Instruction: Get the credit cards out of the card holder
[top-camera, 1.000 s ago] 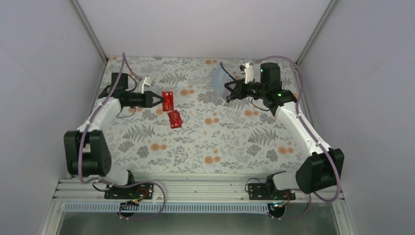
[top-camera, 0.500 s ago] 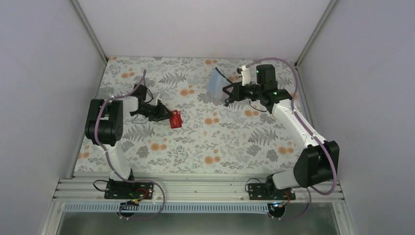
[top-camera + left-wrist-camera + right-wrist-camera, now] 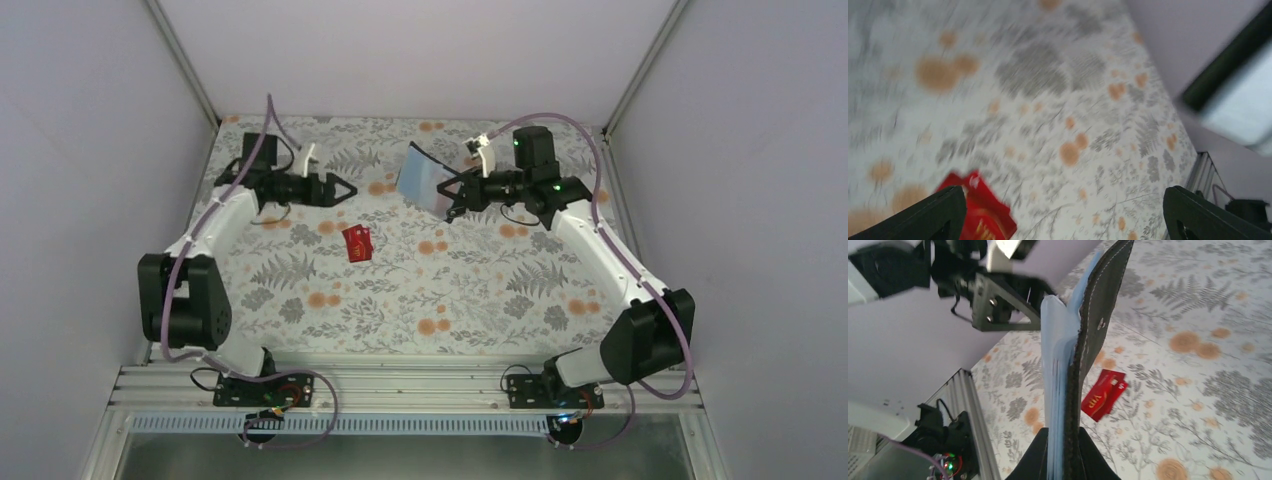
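The red credit cards lie overlapped on the floral table; they also show at the lower left of the left wrist view and in the right wrist view. My left gripper hovers open and empty behind them, its jaws wide apart. The card holder is held up off the table, black outside and light blue inside. My right gripper is shut on its lower edge. In the right wrist view the card holder stands on edge, slightly spread.
The floral tablecloth is bounded by pale walls at the back and sides. A metal rail with both arm bases runs along the near edge. The left arm's gripper shows beyond the holder in the right wrist view.
My left gripper carried a red card down to the other one, opened, and pulled back. My right gripper shifted the holder a little to the left.
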{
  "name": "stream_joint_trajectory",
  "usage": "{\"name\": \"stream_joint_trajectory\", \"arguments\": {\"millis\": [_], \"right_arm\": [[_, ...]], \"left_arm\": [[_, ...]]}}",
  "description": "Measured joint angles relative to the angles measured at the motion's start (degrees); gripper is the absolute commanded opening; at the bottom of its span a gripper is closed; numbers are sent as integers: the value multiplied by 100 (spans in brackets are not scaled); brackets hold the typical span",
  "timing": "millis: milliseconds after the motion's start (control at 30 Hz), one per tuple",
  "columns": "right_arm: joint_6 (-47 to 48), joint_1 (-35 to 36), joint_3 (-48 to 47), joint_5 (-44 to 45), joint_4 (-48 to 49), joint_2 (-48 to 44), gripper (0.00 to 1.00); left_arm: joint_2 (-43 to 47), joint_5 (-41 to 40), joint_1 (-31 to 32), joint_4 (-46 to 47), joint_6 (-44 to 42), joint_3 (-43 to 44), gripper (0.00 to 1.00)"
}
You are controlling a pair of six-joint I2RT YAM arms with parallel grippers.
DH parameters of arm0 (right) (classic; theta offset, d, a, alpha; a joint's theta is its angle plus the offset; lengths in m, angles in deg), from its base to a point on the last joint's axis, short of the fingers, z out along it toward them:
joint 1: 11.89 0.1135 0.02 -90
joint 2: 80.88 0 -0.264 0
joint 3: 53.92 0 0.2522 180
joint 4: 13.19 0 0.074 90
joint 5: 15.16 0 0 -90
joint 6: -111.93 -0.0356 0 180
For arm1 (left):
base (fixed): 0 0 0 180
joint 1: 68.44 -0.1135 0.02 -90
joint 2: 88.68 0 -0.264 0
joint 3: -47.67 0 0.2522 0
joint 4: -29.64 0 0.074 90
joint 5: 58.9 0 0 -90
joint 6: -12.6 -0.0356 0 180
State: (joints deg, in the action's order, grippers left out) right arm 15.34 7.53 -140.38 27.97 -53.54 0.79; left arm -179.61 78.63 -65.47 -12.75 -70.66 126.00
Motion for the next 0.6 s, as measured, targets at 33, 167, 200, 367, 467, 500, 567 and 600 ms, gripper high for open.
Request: {"name": "stream_joint_trajectory", "arguments": {"millis": [33, 167, 200, 367, 467, 500, 567, 600], "right_arm": [[74, 72, -42, -59, -37, -4, 4], [361, 339, -236, -146, -229, -24, 4], [444, 415, -289, -160, -264, -31, 4], [857, 946, -446, -289, -446, -157, 4], [1097, 1252, -446, -501, -531, -293, 4], [1169, 1320, -446, -577, -546, -337, 4], [1279, 1392, -446, -664, -549, -417, 4], [1325, 1403, -446, -673, -544, -463, 4]], "left_arm": [[103, 177, 2, -125, -275, 249, 100], [446, 638, 225, -905, -1843, 1235, 100], [577, 737, 356, -1058, -2201, 1349, 100], [990, 1480, 706, -1775, -3353, 1495, 100], [942, 1709, 750, -2059, -3757, 1641, 100], [927, 1762, 763, -2153, -3877, 1676, 100], [905, 1888, 791, -2361, -4162, 1720, 100], [901, 1971, 817, -2490, -4339, 1733, 99]]}}
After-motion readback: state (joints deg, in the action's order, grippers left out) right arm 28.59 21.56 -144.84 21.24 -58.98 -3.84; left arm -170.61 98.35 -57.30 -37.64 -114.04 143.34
